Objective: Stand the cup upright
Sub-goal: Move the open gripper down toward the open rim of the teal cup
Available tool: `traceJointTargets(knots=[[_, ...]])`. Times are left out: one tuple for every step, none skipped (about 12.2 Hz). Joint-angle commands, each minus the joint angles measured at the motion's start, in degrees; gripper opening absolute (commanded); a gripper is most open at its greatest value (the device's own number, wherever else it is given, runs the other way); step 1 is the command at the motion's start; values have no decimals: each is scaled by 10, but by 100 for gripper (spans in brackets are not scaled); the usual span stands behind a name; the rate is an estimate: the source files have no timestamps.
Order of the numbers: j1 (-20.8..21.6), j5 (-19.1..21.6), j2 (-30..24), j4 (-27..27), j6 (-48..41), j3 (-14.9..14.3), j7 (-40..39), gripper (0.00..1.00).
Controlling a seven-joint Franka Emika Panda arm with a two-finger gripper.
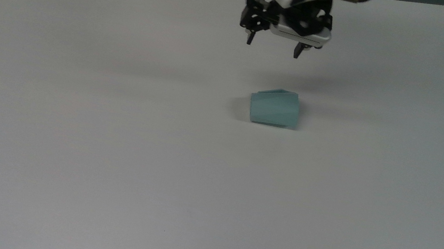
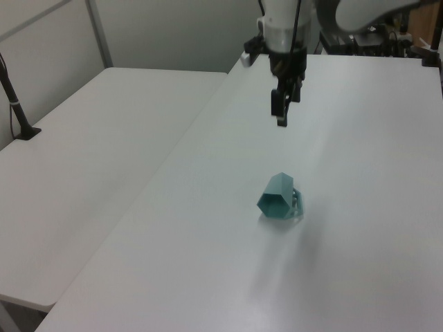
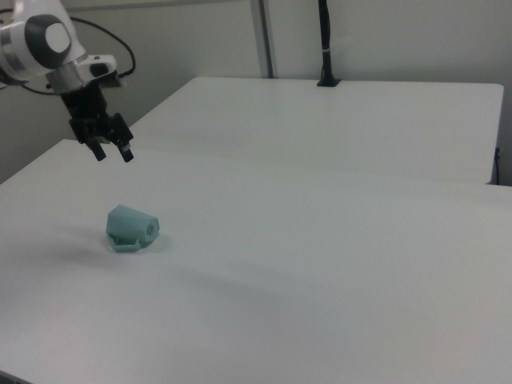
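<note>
The gripper [image 1: 274, 49] was seen hanging in the air above the white table [image 1: 114, 148], its two dark fingers spread apart with nothing between them, pointing down. In the top view it was placed above the cup [image 1: 274, 108] in the picture, clear of it and not touching; in the left view the gripper [image 2: 280, 117] was seen beyond and higher than the cup [image 2: 278, 198]. The cup, pale teal with flat faceted sides, was found lying on its side on the table, its narrower end toward the top view's left and its wider end toward the top view's right. In the right view the gripper [image 3: 112, 154] was held up and to the right view's left of the cup [image 3: 132, 227], whose small handle appeared to rest against the table. The step in hand was judged to be the approach, with no grasp yet made. The next move would likely call for a descent over the cup, the fingers being lined up along its length before closing and tipping it onto its base.
</note>
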Motion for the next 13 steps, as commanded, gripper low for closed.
traceJointTargets(knots=[[60,-102,48,27,-6,-7,105,100],[76,-122,67,28,-6,-5,128,100],[89,-145,83,28,-5,3,151,100],[89,-160,95,28,-4,23,173,100],[90,-175,105,29,-6,40,187,100],[117,-190,130,52,-14,43,199,100],[133,-193,153,75,-25,35,200,100],[135,-195,162,82,-28,35,200,100],[139,-210,168,83,-29,35,200,100],[143,-225,180,85,-29,35,201,100],[143,-239,194,94,-29,35,201,100],[143,-255,205,96,-26,35,201,100],[144,-280,211,94,-24,37,199,100]])
